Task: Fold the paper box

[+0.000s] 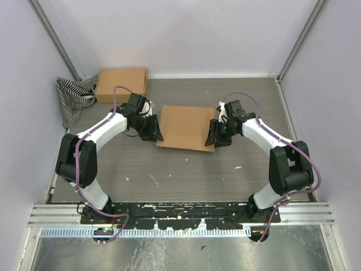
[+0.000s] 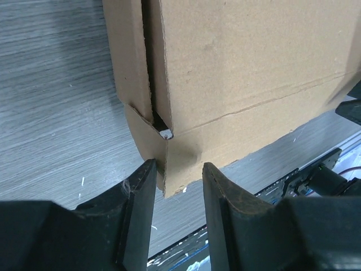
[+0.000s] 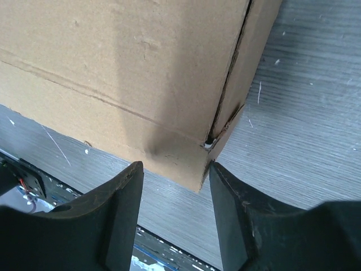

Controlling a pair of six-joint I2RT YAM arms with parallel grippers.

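The paper box (image 1: 180, 127) lies in the middle of the table as a shallow brown shape with its lid down. My left gripper (image 1: 156, 132) is at its near left corner and my right gripper (image 1: 213, 135) at its near right corner. In the left wrist view the box (image 2: 242, 62) pokes its corner between the open fingers of the left gripper (image 2: 179, 169); one finger touches the side flap and the other stands off. The right wrist view shows the box (image 3: 113, 68) with its corner between the open fingers of the right gripper (image 3: 176, 169).
A second brown cardboard box (image 1: 121, 84) stands at the back left, with a black-and-white striped cloth (image 1: 73, 99) beside it against the left wall. Pale walls close in the table on three sides. A metal rail (image 1: 180, 214) runs along the near edge.
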